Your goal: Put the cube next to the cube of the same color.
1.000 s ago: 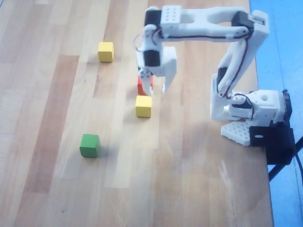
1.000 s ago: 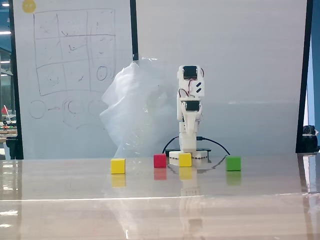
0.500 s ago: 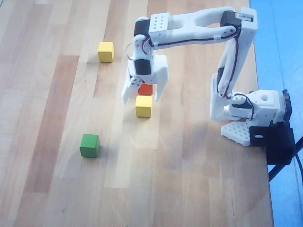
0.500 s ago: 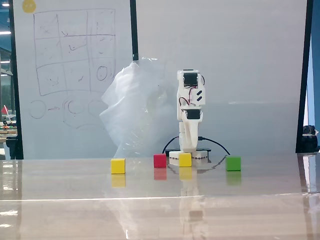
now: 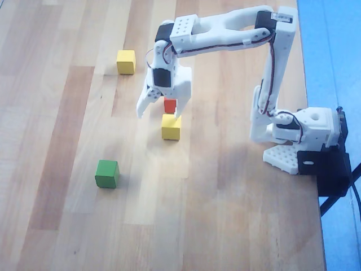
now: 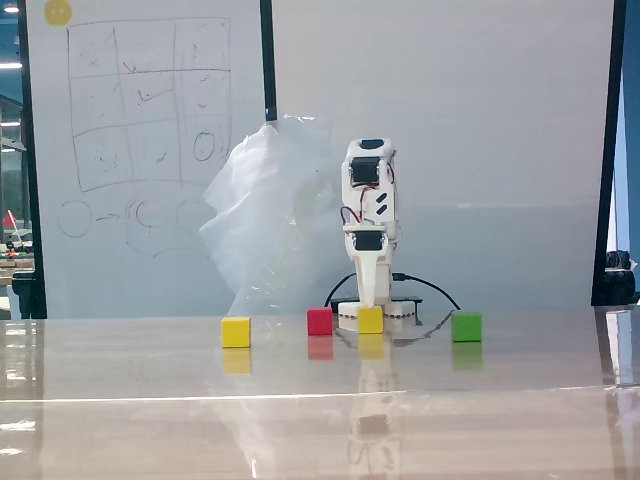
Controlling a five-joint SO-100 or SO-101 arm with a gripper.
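One yellow cube [image 5: 171, 126] [image 6: 371, 320] lies mid-table. The other yellow cube [image 5: 125, 61] [image 6: 236, 332] sits apart from it, toward the upper left in the overhead view and at the far left of the row in the fixed view. My gripper [image 5: 159, 114] [image 6: 368, 302] is open and points down, with nothing between its fingers. In the overhead view it hangs just above and left of the nearer yellow cube. In the fixed view its tip is right over that cube, above the table.
A red cube [image 5: 170, 105] [image 6: 320, 321] sits right behind the nearer yellow cube, partly hidden by the gripper in the overhead view. A green cube [image 5: 106, 173] [image 6: 466, 326] lies lower left. The arm's base [image 5: 299, 132] stands at the table's right edge.
The gripper has swung left in the overhead view, dropped lower and spread its fingers wider. No cube has moved.
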